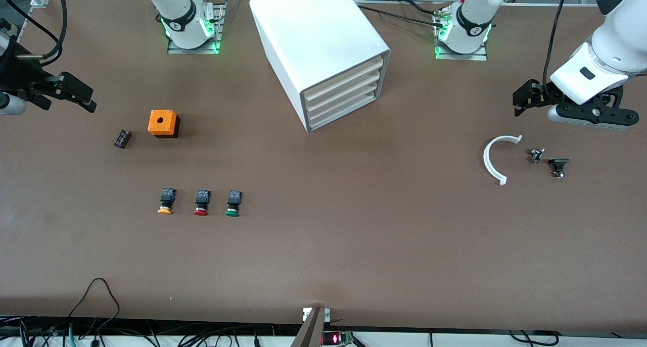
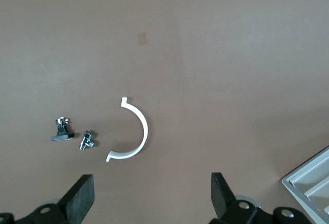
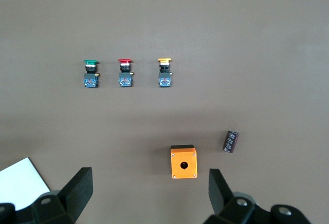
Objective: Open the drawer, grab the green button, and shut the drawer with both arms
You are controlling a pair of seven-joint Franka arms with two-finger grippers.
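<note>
The green-capped button (image 1: pixel 233 203) lies on the table, nearer the front camera than the white drawer cabinet (image 1: pixel 323 49); it also shows in the right wrist view (image 3: pixel 91 74). All the cabinet's drawers (image 1: pixel 343 97) are shut. My right gripper (image 1: pixel 81 95) is open and empty, up over the table at the right arm's end; in its wrist view (image 3: pixel 150 185) the jaws stand wide apart. My left gripper (image 1: pixel 523 98) is open and empty over the left arm's end, with its jaws wide apart in the left wrist view (image 2: pixel 151 190).
A red-capped button (image 1: pixel 201 202) and a yellow-capped button (image 1: pixel 166 201) lie beside the green one. An orange box (image 1: pixel 164 123) and a small black part (image 1: pixel 122 138) lie nearby. A white arc (image 1: pixel 495 160) and two small metal parts (image 1: pixel 537 155) lie under the left gripper.
</note>
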